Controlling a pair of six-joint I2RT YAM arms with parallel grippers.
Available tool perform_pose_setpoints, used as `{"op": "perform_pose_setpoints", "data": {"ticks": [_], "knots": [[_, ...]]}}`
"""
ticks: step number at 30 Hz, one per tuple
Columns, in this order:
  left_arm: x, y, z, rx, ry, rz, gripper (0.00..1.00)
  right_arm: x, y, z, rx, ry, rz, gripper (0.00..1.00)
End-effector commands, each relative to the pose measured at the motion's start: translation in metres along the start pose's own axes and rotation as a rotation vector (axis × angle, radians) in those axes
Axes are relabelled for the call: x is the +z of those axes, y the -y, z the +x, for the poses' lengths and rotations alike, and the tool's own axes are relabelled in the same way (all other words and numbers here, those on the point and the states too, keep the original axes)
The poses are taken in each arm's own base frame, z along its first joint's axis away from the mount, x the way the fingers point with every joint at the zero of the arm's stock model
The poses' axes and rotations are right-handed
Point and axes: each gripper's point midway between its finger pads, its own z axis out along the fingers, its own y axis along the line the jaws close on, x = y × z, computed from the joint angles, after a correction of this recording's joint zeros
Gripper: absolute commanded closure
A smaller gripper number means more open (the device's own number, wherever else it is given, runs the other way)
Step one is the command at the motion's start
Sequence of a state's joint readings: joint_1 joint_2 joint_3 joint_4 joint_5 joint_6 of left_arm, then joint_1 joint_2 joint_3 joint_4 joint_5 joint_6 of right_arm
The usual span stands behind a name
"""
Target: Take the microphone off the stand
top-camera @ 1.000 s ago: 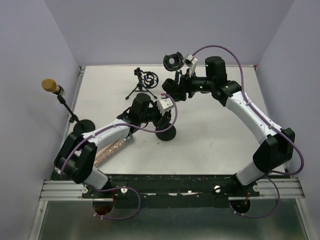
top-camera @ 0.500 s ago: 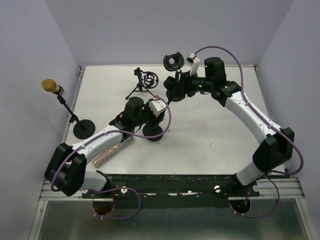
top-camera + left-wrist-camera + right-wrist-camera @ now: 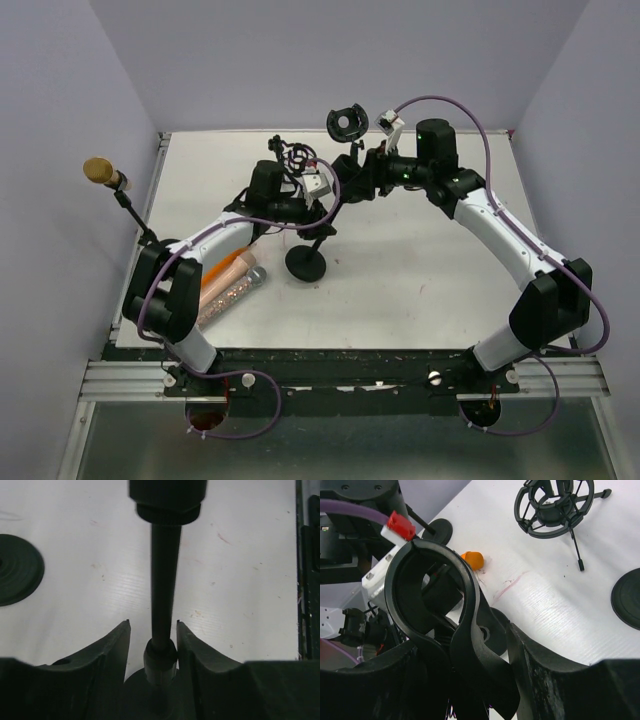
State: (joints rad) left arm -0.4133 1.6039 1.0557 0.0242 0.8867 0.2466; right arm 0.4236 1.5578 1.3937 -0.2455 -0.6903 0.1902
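The black stand has a round base (image 3: 305, 262) and a thin pole (image 3: 164, 580) that leans up to an empty ring clip (image 3: 345, 122). My left gripper (image 3: 316, 196) straddles the pole low down; in the left wrist view (image 3: 152, 623) the pole's collar touches one finger and a gap shows at the other. My right gripper (image 3: 358, 166) is shut on the clip's lever (image 3: 470, 645). An orange microphone (image 3: 226, 272) and a pink glitter microphone (image 3: 232, 294) lie on the table at the left. A gold microphone (image 3: 98, 170) sits on a second stand at the far left.
A small tripod with a shock mount (image 3: 291, 160) stands at the back, just behind my left gripper; it also shows in the right wrist view (image 3: 553, 505). Another black round base (image 3: 17, 570) lies beside the pole. White walls close the table's left and back.
My left gripper has moved only a little. The base has slid left. The orange microphone now shows on the table.
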Motion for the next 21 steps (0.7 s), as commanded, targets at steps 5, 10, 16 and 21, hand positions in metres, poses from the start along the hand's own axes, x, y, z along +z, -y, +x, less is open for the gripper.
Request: {"op": "perform_pose_setpoints", "data": {"ticks": [5, 10, 16, 21], "knots": [[0.002, 0.008, 0.021, 0.047, -0.087, 0.065, 0.81, 0.004, 0.02, 0.031, 0.019, -0.088, 0.053, 0.99], [-0.01, -0.01, -0.002, 0.045, -0.086, -0.201, 1.0, -0.001, 0.041, 0.016, 0.235, -0.049, 0.133, 1.0], [-0.033, -0.054, -0.028, 0.071, -0.078, -0.875, 1.0, 0.004, 0.057, 0.015, 0.361, -0.061, 0.155, 1.0], [-0.016, -0.054, -0.006, -0.006, -0.208, -0.857, 1.0, 0.004, 0.059, 0.024, 0.351, -0.082, 0.149, 0.99]]}}
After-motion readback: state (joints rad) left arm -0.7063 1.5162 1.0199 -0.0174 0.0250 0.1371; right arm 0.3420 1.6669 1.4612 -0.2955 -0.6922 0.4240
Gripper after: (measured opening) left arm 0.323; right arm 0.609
